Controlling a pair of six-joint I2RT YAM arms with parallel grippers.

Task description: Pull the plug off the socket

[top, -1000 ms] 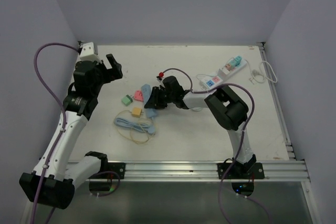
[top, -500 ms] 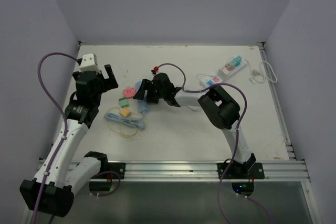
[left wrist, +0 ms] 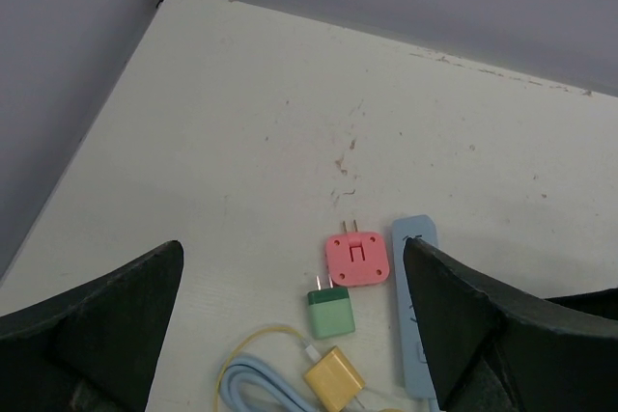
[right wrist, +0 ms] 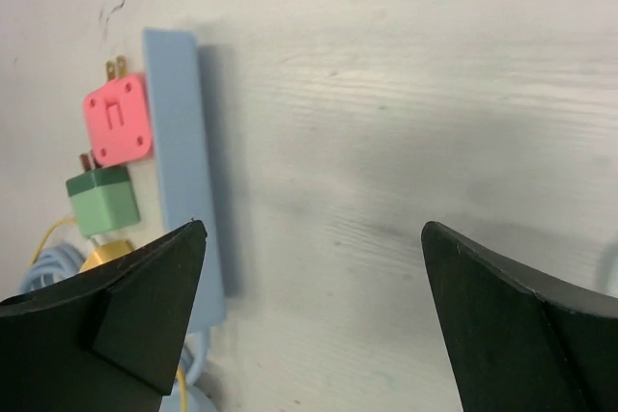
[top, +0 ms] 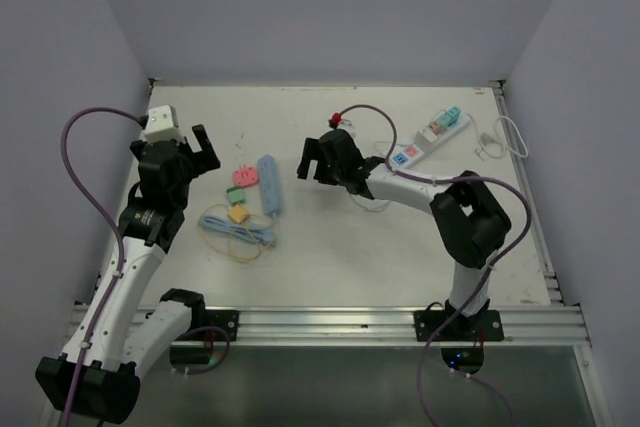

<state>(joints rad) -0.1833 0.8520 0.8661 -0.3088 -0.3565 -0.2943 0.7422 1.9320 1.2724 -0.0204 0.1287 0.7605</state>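
Observation:
A light blue power strip (top: 269,183) lies flat on the table. A pink plug (top: 244,176), a green plug (top: 235,193) and a yellow plug (top: 238,214) lie loose just left of it, the prongs of the pink and green ones bare. My left gripper (top: 200,147) is open and empty, hovering left of them. Its wrist view shows the pink plug (left wrist: 356,260), green plug (left wrist: 330,311) and strip (left wrist: 413,315) between its fingers. My right gripper (top: 315,159) is open and empty, to the right of the strip (right wrist: 183,161).
A coiled blue cable with a yellow cord (top: 235,232) lies in front of the plugs. A white power strip (top: 430,137) with a teal plug (top: 452,113) lies at the back right, and a white cable (top: 505,137) near the right wall.
My right gripper carried the blue strip leftward, let go of it and drew back to the right. The plugs and cable shifted left. My left gripper stayed on the left.

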